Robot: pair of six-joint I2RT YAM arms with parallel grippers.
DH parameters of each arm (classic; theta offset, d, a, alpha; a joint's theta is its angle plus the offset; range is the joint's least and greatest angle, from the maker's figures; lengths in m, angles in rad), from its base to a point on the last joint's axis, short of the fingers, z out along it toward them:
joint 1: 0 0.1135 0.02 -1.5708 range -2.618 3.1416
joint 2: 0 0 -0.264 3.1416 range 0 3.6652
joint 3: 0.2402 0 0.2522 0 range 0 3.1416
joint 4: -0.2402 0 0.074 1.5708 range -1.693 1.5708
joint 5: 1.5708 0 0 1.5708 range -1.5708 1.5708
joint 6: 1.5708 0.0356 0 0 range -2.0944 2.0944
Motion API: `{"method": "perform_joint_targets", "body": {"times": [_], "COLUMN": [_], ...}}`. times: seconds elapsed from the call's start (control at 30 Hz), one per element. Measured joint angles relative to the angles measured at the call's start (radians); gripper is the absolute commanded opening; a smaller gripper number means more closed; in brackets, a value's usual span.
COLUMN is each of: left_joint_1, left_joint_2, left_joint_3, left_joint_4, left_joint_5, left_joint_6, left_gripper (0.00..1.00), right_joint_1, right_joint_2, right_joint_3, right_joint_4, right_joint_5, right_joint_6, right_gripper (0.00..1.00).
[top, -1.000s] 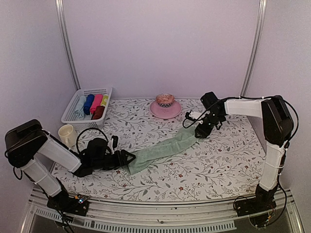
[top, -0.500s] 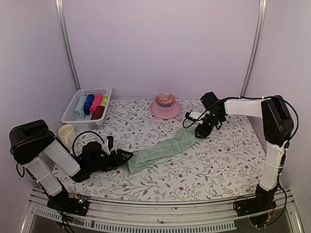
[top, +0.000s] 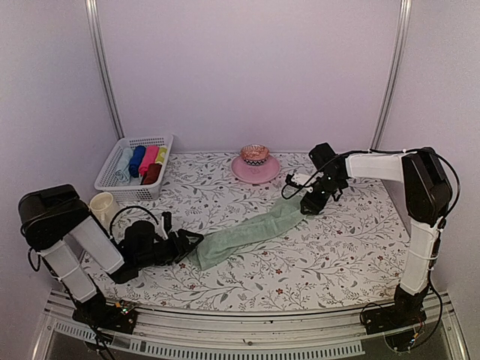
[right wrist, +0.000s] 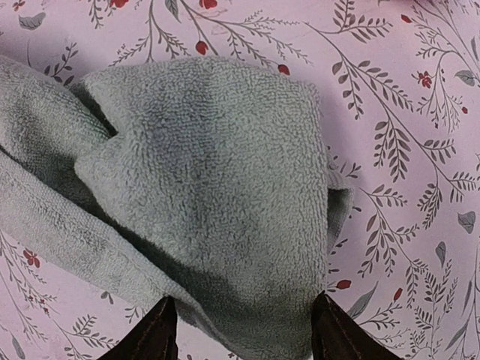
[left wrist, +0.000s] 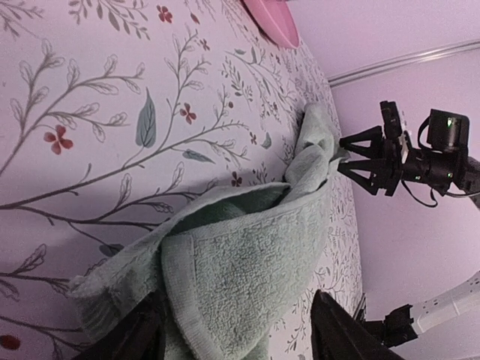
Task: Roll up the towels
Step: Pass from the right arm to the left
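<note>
Left gripper [top: 191, 241] has slid back toward its own base over the last second. Its jaws are spread wide, with the near end of the sage green towel [top: 251, 232] bunched and folded between them. Right gripper [top: 309, 204] has not moved; its jaws are also apart, straddling the far end, which lies doubled on the floral table cover [top: 337, 255]. The towel stays a long diagonal strip between the two, unrolled. I judge the retreat a reset before a first turn at the near end, so rolling has hardly begun.
</note>
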Motion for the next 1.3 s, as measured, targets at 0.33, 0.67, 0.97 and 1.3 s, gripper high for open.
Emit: {"method": "perform_joint_targets", "body": {"times": [0.33, 0.67, 0.97, 1.3], "left_joint_1": [-0.023, -0.075, -0.089, -0.104], "left_joint_2": [-0.137, -0.199, -0.163, -0.058], "left_joint_3": [0.08, 0.076, 0.075, 0.059], "left_joint_4": [-0.243, -0.376, -0.383, -0.195], "left_joint_5": [-0.062, -0.108, -0.107, -0.097], "left_joint_6": [0.041, 0.011, -0.028, -0.077], "left_gripper": [0.66, 0.67, 0.68, 0.66], "right_joint_1": [0.002, 0.003, 0.009, 0.009], "right_joint_2": [0.003, 0.003, 0.003, 0.008], "right_joint_3": [0.0, 0.0, 0.0, 0.0], "right_joint_4": [-0.001, -0.001, -0.001, -0.001], "right_joint_5": [0.004, 0.011, 0.014, 0.016], "right_joint_6": [0.002, 0.003, 0.003, 0.003], "right_gripper": [0.61, 0.61, 0.62, 0.61]}}
